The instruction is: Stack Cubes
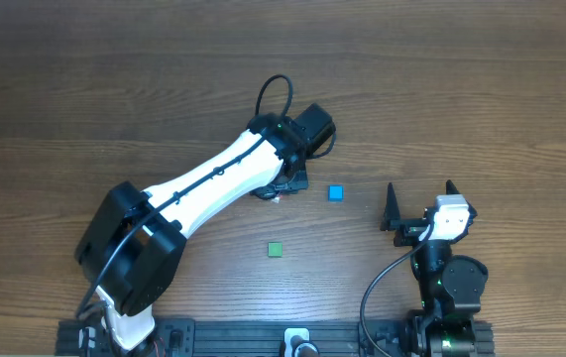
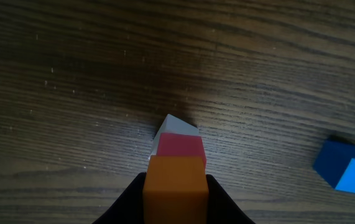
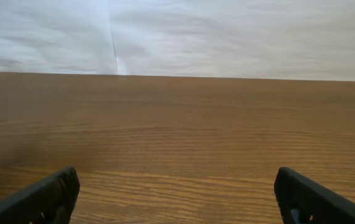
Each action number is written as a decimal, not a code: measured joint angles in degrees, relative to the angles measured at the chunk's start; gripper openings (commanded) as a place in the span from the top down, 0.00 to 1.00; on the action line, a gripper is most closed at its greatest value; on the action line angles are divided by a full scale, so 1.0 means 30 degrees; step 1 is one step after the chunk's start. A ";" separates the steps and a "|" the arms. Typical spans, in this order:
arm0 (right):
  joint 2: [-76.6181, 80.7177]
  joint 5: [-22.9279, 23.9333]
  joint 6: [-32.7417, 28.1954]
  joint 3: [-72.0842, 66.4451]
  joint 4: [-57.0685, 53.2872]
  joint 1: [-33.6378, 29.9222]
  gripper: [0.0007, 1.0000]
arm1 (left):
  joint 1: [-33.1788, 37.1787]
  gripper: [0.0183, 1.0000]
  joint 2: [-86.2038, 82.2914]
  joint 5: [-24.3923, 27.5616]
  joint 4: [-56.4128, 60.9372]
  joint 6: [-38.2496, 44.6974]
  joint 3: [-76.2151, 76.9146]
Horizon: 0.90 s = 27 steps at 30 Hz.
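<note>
1. Left gripper (image 2: 176, 198): clenched on the orange cube (image 2: 175, 177), which is gripped by two opposite flat faces between the dark fingers.
2. Stack: directly below the orange cube a red cube (image 2: 179, 149) is seen, seated on a white cube (image 2: 178, 126). The white cube is turned slightly, so one corner juts out past the red. Whether the orange cube touches the red one or hangs just above it cannot be told.
3. Governing relation: the held cube is lined up almost squarely over the red top face, with edges near parallel. The coming move is therefore judged to be a straight lowering and release, with no sideways travel. No long axis is offered by a cube, so only face alignment matters.
4. Loose cubes: the blue cube (image 1: 335, 192) lies near the stack, on the right arm's side. The green cube (image 1: 276, 250) lies closer to the arm bases, apart from both. Neither is yet stacked.
5. Right gripper (image 1: 419, 203): spread wide with nothing held, and placed well apart from the stack. The left arm is the nearer one.
6. Materials: the cubes are small, rigid, sharp-edged and plainly coloured. The table (image 1: 481, 79) is flat and wood-grained.
</note>
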 measured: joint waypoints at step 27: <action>0.0000 0.0000 0.0007 0.0000 0.0000 0.0000 0.01 | 0.1749 0.05 -0.0146 -0.0073 0.2390 -0.0248 -0.0029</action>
